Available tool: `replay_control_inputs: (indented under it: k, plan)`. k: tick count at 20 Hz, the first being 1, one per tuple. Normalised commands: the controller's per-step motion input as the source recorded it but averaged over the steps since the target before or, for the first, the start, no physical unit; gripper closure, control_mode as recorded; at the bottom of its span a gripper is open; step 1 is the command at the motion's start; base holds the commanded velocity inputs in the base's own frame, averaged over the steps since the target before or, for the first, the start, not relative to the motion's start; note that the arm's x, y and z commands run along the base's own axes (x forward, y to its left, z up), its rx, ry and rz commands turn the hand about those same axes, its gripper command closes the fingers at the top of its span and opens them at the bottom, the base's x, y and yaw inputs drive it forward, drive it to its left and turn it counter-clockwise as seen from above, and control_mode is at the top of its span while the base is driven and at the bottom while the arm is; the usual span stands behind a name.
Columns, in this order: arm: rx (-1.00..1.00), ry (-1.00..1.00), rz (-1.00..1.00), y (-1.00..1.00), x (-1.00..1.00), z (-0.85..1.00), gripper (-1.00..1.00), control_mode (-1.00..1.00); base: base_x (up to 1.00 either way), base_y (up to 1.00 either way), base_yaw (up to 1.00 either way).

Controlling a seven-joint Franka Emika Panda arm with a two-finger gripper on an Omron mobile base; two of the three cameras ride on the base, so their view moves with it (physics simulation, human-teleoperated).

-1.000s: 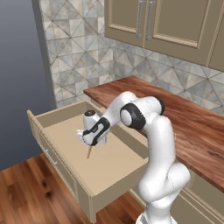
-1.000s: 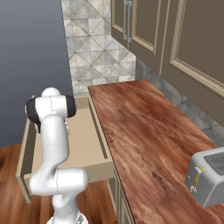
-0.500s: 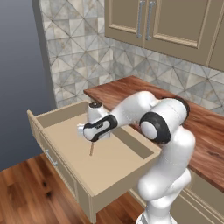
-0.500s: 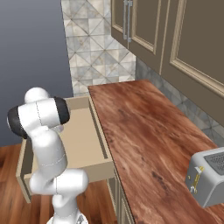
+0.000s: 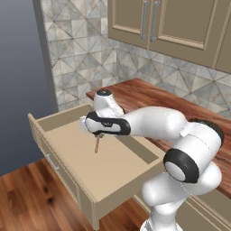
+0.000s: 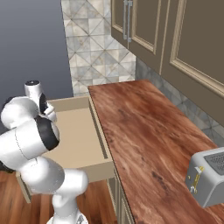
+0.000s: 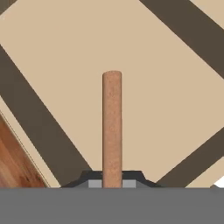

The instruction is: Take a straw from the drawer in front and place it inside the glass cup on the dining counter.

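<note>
A simulated kitchen corner: grey patterned tile wall, beige wall cabinets, a reddish-brown wood-grain countertop (image 6: 148, 131) with a silver toaster (image 6: 210, 177) at 4 o'clock in the right base view. Below it, the wide shallow beige drawer (image 5: 108, 173) with a light tan floor stands pulled out.

The white arm's two-finger gripper (image 5: 98, 134) hangs above the drawer's middle with its jaws closed on the thin brownish-orange straw (image 5: 96, 145). In the hand view the straw (image 7: 112, 127) runs straight out from between the jaws toward 12 o'clock, its long axis in line with the gripper's approach; in the left base view its free end points toward 6 o'clock, clear of the drawer floor.

Against half a second earlier, the arm has swung over, elbow further right, while the grip is unchanged. Carrying the straw out likely comes next.
</note>
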Motion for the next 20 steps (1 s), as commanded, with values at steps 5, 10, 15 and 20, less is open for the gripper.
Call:
replay_control_inputs:
  k: [5,10,15,20]
  plan:
    - [0.05,0.05,0.0,-0.33,-0.3,1.0,1.0,-1.0,0.0,0.0,0.0]
    - [0.0,0.0,0.0,-0.11,-0.18,0.99,1.0,-1.0,0.0,0.0,0.0]
    - [0.0,0.0,0.01,-0.03,0.0,0.7,1.0,-1.0,0.0,0.0,0.0]
    - [0.0,-0.01,0.07,-0.37,-0.1,0.16,1.0,-1.0,0.0,0.0,0.0]
